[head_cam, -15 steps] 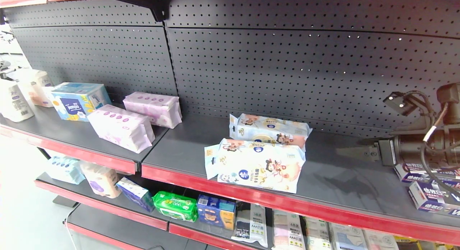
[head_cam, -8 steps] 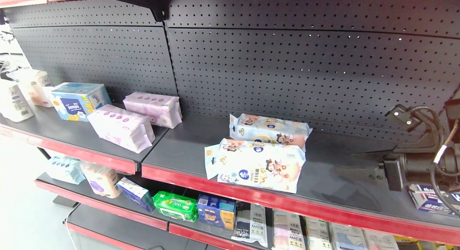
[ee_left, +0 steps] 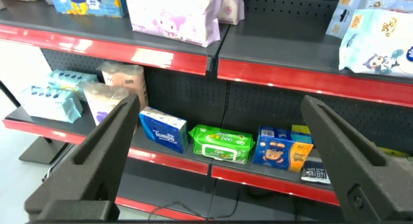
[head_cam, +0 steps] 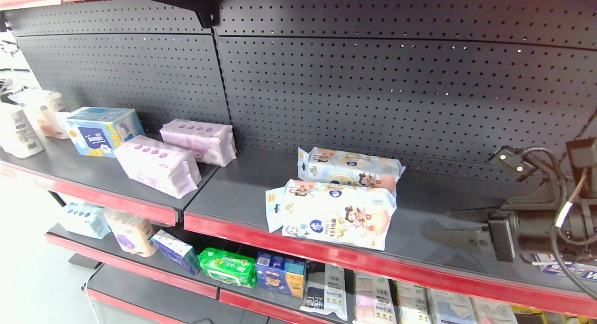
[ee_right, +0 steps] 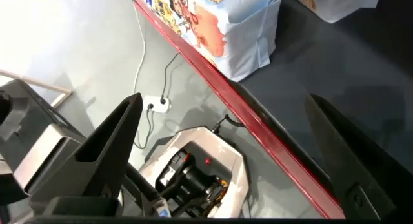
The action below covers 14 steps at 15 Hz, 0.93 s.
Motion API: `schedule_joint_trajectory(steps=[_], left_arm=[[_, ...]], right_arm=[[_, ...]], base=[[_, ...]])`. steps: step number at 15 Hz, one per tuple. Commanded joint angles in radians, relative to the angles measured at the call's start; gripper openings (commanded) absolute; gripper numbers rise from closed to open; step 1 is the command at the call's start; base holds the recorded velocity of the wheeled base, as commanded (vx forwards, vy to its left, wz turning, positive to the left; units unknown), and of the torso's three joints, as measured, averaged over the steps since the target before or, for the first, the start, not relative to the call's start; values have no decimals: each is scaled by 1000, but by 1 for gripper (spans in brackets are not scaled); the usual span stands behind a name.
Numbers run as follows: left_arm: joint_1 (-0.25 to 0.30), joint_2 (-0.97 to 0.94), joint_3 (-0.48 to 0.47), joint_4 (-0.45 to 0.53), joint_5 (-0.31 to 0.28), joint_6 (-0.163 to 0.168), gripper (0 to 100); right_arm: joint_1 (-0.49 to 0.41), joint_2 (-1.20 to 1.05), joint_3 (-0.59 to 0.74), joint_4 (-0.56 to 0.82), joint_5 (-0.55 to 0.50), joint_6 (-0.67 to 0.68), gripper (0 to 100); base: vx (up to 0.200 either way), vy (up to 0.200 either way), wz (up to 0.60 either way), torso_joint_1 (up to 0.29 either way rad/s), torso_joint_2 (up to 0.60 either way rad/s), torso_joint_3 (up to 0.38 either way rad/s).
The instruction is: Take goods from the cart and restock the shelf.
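Note:
My right gripper [head_cam: 459, 227] hangs open and empty just above the dark shelf board [head_cam: 242, 193], at its right end. It stands a little to the right of two cartoon-printed soft packs, one in front [head_cam: 336, 214] and one behind [head_cam: 350, 168]. Blue-and-white boxes [head_cam: 566, 269] lie on the shelf under my right arm, mostly hidden by it. In the right wrist view the right gripper [ee_right: 226, 153] spans the shelf's red front edge [ee_right: 258, 133], with the front cartoon pack [ee_right: 219, 24] beyond. My left gripper [ee_left: 219, 153] is open and empty, low in front of the lower shelves.
Two pink packs [head_cam: 158, 165], a blue tissue box [head_cam: 102, 130] and white packs [head_cam: 28, 121] sit on the shelf's left section. The shelf below holds a green wipes pack [ee_left: 222, 143], blue boxes [ee_left: 277, 150] and more goods. A perforated back panel [head_cam: 373, 91] closes the rear.
My right arm has moved toward the front of the shelf's right end, now covering most of the blue-and-white boxes. Its gripper stayed open and empty.

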Motion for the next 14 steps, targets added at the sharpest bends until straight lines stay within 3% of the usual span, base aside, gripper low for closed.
schedule_joint_trajectory(steps=[1,5,14], left_arm=[[0,0,0,0,0,0,100],[0,0,0,0,0,0,100],[0,0,0,0,0,0,100]], right_arm=[[35,52,-1,-28,-26,20,100],[57,106,2,-65,-76,93,100],[107,169,-27,-208,-75,60,100]], base=[[0,0,0,0,0,0],[0,0,0,0,0,0],[0,0,0,0,0,0]])
